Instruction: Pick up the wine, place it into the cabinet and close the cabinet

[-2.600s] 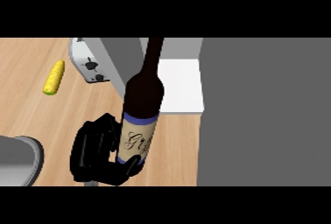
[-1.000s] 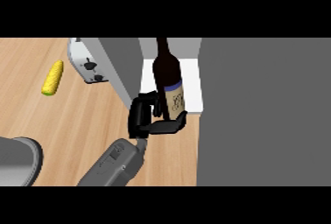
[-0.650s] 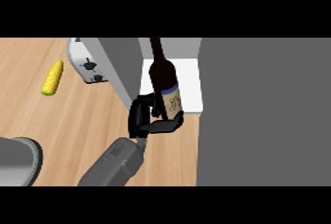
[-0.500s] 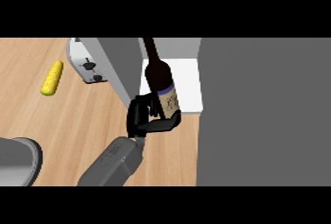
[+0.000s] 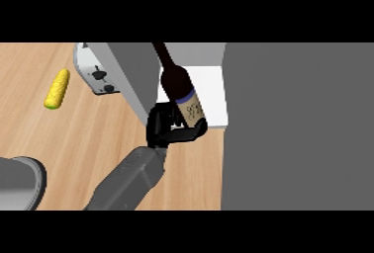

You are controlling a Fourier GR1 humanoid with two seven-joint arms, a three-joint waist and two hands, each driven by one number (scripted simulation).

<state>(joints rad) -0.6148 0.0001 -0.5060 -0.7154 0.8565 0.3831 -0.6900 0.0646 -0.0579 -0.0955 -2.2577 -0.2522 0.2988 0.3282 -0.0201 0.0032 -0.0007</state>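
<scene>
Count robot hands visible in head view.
1. A robot hand at the middle, curled round the wine bottle at the open cabinet. The other robot hand is out of view.

wine (image 5: pixel 182 92) in cabinet (image 5: pixel 211 94) — corn (image 5: pixel 57 89) far left

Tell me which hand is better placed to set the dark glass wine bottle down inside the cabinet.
The left hand. Its fingers are curled round the base of the dark glass wine bottle, which leans over the white shelf of the open grey cabinet. The right hand does not show in the head view.
</scene>
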